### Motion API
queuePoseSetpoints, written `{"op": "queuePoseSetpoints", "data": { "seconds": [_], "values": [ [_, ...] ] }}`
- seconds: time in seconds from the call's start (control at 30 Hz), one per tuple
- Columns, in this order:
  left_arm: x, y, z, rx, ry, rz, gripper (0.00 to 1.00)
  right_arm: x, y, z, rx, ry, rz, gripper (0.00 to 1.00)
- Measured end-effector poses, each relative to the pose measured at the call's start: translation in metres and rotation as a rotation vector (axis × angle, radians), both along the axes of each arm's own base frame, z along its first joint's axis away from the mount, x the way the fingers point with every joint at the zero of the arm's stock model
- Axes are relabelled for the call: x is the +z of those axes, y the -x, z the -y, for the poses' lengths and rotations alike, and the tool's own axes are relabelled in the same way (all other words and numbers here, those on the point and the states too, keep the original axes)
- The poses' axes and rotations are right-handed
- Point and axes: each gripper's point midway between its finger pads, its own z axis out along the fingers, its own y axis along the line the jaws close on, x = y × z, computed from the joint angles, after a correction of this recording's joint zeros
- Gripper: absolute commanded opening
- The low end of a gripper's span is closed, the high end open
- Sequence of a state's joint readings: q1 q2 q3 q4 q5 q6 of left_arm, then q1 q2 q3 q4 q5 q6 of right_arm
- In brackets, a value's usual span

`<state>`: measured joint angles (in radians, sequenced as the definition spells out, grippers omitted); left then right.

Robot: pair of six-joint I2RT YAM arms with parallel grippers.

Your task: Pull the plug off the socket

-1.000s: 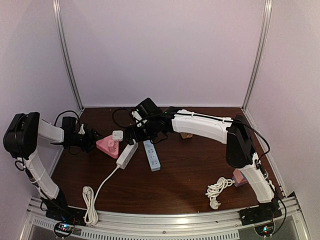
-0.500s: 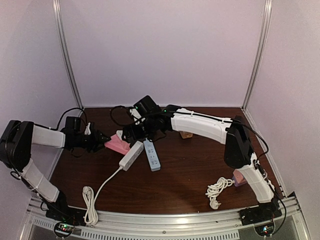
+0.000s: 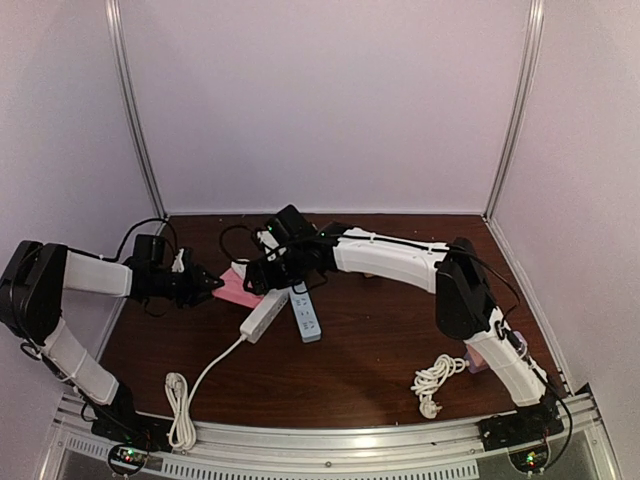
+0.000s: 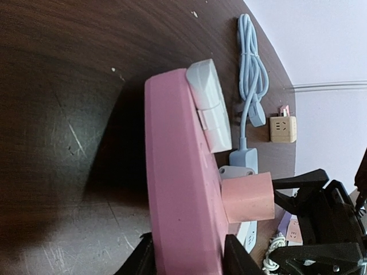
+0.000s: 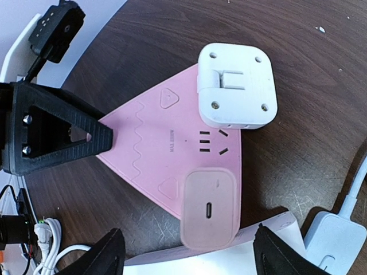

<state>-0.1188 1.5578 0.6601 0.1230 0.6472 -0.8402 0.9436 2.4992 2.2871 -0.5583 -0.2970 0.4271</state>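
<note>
Right wrist: clamps left gripper (image 4: 188, 258) on socket (image 5: 155, 137). Hovers right gripper (image 5: 195, 260), apart, over seated plug (image 5: 209, 209). Not yet pulled.

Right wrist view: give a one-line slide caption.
Open right gripper hovers above pink charger and white plug on pink socket, held by left gripper.

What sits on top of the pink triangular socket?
A white square plug and a pink charger are plugged into the socket; free slots show between them. Their prongs are hidden.
</note>
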Motion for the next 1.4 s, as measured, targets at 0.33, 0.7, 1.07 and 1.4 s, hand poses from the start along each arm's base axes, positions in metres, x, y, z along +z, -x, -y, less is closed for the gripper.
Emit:
{"op": "queuePoseSetpoints", "data": {
  "seconds": [0.33, 0.7, 1.07, 1.4],
  "values": [
    [-0.003, 0.002, 0.001, -0.006, 0.008, -0.016, 0.23, 0.003, -0.015, -0.009, 0.017, -0.09, 0.001, 0.56],
    [-0.005, 0.003, 0.003, -0.015, 0.016, -0.026, 0.11, -0.011, -0.013, -0.011, 0.04, -0.077, -0.002, 0.39],
    [-0.006, 0.005, 0.001, -0.015, -0.007, -0.077, 0.0, -0.011, -0.016, -0.009, 0.051, -0.064, 0.025, 0.19],
    [-0.006, 0.008, 0.001, -0.035, -0.037, -0.101, 0.0, -0.008, -0.017, -0.008, 0.056, -0.042, 0.068, 0.16]
  ]
}}
